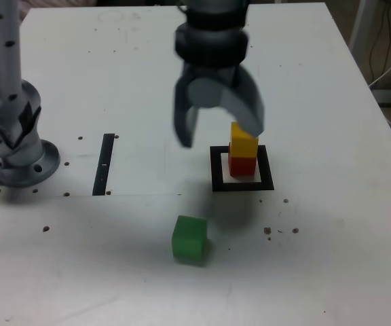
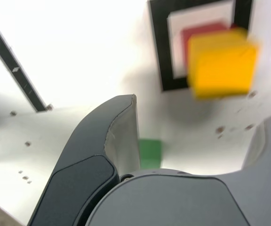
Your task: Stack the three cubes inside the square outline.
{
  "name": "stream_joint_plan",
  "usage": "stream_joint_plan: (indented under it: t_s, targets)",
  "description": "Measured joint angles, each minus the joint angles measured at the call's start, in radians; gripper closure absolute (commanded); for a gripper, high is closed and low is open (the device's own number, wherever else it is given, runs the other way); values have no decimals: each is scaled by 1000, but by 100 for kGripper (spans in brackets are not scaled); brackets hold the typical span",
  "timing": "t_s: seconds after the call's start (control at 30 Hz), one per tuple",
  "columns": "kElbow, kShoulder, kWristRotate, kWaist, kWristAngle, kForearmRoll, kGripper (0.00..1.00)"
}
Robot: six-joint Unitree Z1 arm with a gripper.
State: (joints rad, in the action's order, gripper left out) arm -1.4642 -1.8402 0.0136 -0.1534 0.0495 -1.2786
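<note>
A yellow cube sits on a red cube inside the black square outline on the white table. The green cube lies alone nearer the table's front, apart from the stack. My gripper hangs open just above and toward the exterior view's left of the stack, holding nothing; one finger overlaps the yellow cube's top in that view. The wrist view shows the yellow cube over the red cube, the outline, the green cube and the open gripper.
A narrow black strip lies on the table at the exterior view's left of the outline, also seen as the strip in the wrist view. The arm's base stands at the far left. Small dark specks dot the table.
</note>
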Motion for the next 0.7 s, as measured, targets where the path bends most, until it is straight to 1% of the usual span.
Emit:
stream_joint_plan:
  t_s: [0.1, 0.27, 0.4, 0.5, 0.57, 0.63, 0.7]
  targets:
    - [25, 8, -31, -57, 12, 0, 0]
    - [65, 35, -110, -159, 14, 2, 0]
    - [106, 36, -194, -252, 14, 24, 0]
    - [129, 36, -257, -323, 14, 61, 1]
    - [137, 36, -268, -339, 14, 77, 1]
    - [162, 36, -317, -374, 14, 125, 1]
    - [182, 35, -340, -405, 14, 145, 1]
